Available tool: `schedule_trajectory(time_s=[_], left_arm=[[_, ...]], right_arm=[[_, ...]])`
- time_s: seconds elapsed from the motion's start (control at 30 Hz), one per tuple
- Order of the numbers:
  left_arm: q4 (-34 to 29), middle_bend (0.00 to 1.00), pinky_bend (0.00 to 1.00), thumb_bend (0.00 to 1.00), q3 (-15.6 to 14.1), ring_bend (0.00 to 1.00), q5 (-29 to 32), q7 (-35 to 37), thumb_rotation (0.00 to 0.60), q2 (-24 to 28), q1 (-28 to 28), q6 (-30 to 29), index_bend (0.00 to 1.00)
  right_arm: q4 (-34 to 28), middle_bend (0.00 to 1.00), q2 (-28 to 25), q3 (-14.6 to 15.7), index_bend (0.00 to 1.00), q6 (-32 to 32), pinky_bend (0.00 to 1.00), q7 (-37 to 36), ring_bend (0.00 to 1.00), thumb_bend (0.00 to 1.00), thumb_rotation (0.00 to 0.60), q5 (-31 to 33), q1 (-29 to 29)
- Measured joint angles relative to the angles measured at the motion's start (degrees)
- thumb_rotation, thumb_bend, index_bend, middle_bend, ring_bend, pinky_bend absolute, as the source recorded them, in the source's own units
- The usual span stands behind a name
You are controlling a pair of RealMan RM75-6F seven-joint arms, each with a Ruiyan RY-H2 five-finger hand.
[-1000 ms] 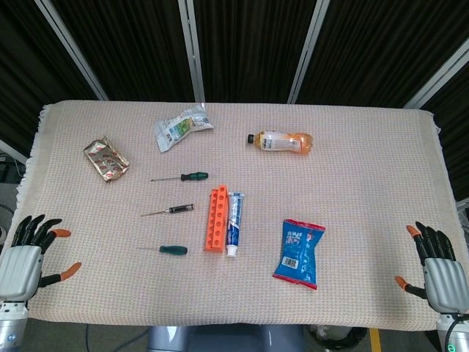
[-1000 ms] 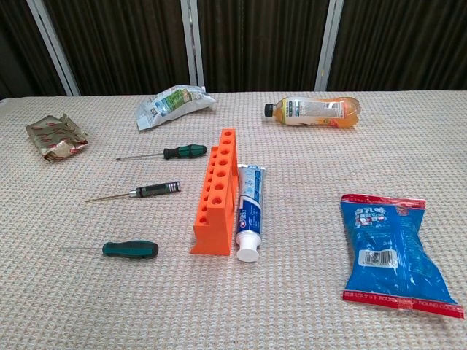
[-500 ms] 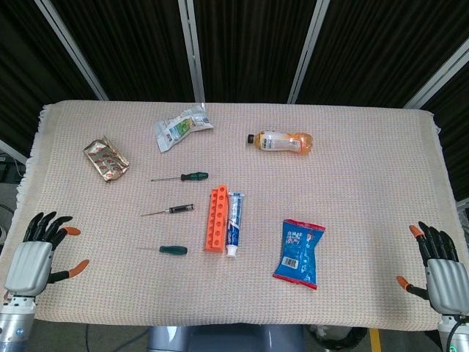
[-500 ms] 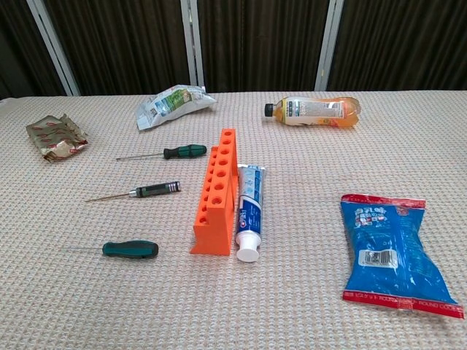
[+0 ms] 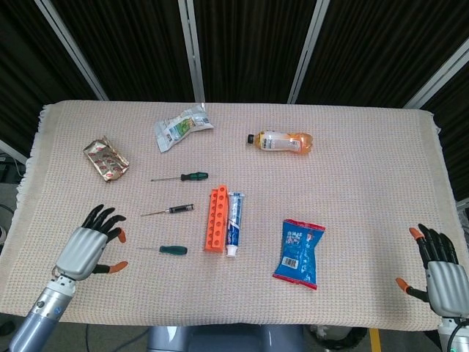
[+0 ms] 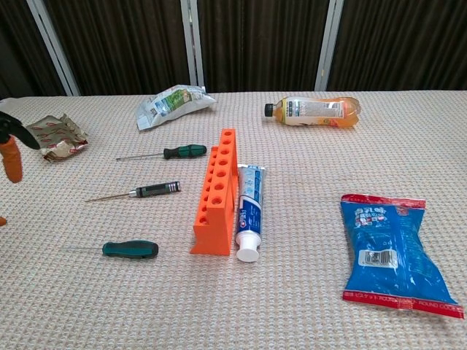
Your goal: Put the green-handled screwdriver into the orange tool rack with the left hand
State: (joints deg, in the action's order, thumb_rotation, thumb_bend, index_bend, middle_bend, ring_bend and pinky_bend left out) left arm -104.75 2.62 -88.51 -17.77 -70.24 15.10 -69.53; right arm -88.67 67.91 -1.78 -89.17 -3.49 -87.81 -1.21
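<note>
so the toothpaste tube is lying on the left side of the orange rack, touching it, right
Not quite. In the chest view the toothpaste tube lies along the right side of the orange tool rack, not the left. It does look to be touching the rack.

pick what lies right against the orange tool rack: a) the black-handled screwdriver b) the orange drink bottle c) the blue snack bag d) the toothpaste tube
d: the toothpaste tube lies lengthwise along one side of the orange tool rack, touching it, while the bottle, the blue snack bag and the black-handled screwdriver all lie apart from it.
</note>
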Motion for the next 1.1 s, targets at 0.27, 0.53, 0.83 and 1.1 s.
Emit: schedule_trajectory(time_s=[0.27,0.53,0.83,1.1], left_arm=[[0.9,0.11,0.00,0.21,3.0,0.00,9.0,-10.0,0.513,-8.9,4.7,4.6,0.45],[6.3,0.06,0.00,0.29,3.6,0.00,14.3,-14.2,0.514,-17.5,8.2,7.7,0.44],[11.6,0.05,0.00,0.29,3.1,0.00,18.5,-18.0,0.514,-24.8,10.9,8.3,0.44],[12.8,0.04,0.00,0.29,2.2,0.00,19.6,-18.4,0.509,-26.6,11.9,7.8,0.43]], right_arm=[[0.3,0.04,0.0,0.1,0.09,-0.4,0.01,-0.4,0.00,0.00,0.600,-0.1,-0.3],[0.6,0.04,0.1,-0.1,0.09,-0.4,0.01,-0.8,0.00,0.00,0.600,0.6,-0.6],[0.9,0.04,0.1,-0.3,0.09,-0.8,0.01,-1.0,0.00,0.00,0.600,1.0,-1.0],[1.1,0.04,0.0,-0.4,0.09,-1.1,0.01,-1.3,0.00,0.00,0.600,1.2,-1.3]])
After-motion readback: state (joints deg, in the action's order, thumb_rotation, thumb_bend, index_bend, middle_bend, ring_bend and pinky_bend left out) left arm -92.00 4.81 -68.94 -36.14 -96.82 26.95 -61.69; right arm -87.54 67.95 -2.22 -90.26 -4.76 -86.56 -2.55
